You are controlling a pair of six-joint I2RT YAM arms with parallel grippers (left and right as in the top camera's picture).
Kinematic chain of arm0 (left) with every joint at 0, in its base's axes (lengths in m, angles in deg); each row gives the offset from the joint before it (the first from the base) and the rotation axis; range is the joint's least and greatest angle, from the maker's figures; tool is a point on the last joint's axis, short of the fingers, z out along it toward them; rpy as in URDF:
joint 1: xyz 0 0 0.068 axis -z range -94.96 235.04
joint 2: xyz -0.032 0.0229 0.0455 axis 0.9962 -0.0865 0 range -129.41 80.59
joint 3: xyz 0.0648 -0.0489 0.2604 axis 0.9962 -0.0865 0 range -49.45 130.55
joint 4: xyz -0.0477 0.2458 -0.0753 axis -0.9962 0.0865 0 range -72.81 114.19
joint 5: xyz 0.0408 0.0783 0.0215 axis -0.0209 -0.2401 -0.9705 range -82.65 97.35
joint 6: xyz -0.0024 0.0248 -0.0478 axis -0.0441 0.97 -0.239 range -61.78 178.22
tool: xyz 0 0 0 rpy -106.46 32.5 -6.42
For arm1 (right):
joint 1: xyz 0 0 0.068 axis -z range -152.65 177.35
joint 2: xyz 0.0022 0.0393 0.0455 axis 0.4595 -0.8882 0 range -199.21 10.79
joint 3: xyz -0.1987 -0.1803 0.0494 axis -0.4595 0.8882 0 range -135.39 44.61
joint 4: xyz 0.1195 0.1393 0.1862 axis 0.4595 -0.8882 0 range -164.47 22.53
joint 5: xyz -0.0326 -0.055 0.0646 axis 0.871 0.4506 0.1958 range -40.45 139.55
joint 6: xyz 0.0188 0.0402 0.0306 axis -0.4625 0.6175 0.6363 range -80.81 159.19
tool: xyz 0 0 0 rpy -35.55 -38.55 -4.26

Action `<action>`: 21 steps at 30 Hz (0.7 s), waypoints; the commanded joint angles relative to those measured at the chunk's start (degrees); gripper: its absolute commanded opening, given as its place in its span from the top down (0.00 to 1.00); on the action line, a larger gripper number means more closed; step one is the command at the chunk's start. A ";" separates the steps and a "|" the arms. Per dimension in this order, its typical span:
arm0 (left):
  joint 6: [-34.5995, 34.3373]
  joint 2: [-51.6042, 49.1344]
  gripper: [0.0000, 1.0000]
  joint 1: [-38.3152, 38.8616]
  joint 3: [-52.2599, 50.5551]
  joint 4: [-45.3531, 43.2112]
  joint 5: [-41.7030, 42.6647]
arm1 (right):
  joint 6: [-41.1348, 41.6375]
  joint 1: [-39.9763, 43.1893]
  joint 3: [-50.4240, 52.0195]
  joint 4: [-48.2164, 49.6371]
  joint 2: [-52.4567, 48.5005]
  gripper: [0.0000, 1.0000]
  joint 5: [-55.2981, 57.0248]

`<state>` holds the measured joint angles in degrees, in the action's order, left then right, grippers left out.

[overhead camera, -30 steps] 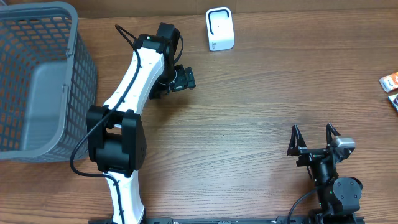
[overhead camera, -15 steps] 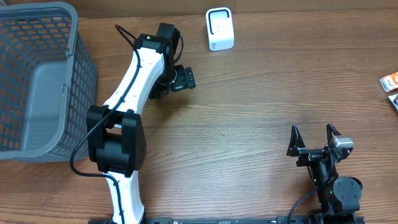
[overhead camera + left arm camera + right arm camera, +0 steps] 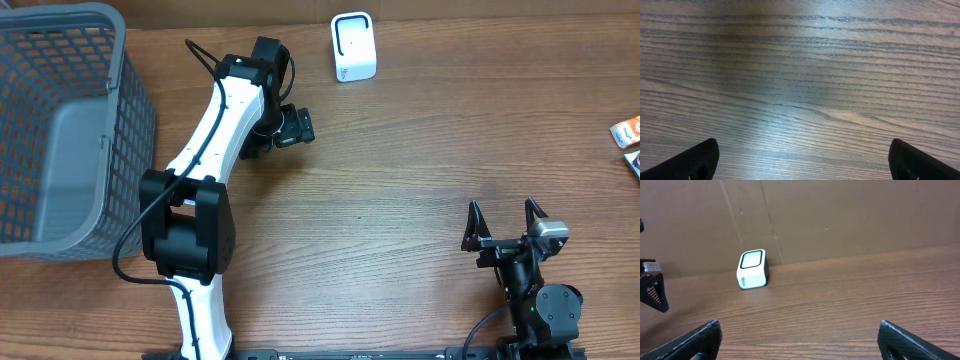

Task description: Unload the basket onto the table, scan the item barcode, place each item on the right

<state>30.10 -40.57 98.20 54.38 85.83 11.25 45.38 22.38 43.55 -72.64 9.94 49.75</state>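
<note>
Far right of the scanner (image 3: pixel 354 47), at the table (image 3: pixel 400 170) edge: orange packet (image 3: pixel 627 130) and second packet (image 3: pixel 633 164), both cropped by the frame, lying flat. Probably light, thin and crinkly, with slick film; best pinched at a free edge or seam, barcode face left uncovered. Left end effector (image 3: pixel 291 126) near the scanner, to its left and nearer the robot, spread fully, empty. Right end effector (image 3: pixel 501 212) well apart from the scanner, to its right, likewise spread wide, holding nothing. Smooth wood-grain table with faint sheen, likely low friction under a flat pouch. Grey mesh basket (image 3: pixel 135 120) far left of the scanner; plain brown wall (image 3: pixel 840 215) just behind it.
</note>
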 commanded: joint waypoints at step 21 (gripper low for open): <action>7.91 0.59 0.00 0.39 -0.31 -4.52 -3.15 | -0.07 -0.15 0.61 0.33 0.68 0.00 -0.28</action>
<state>33.90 -40.57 98.20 54.38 82.73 6.94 45.40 22.38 43.55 -72.64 9.94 49.78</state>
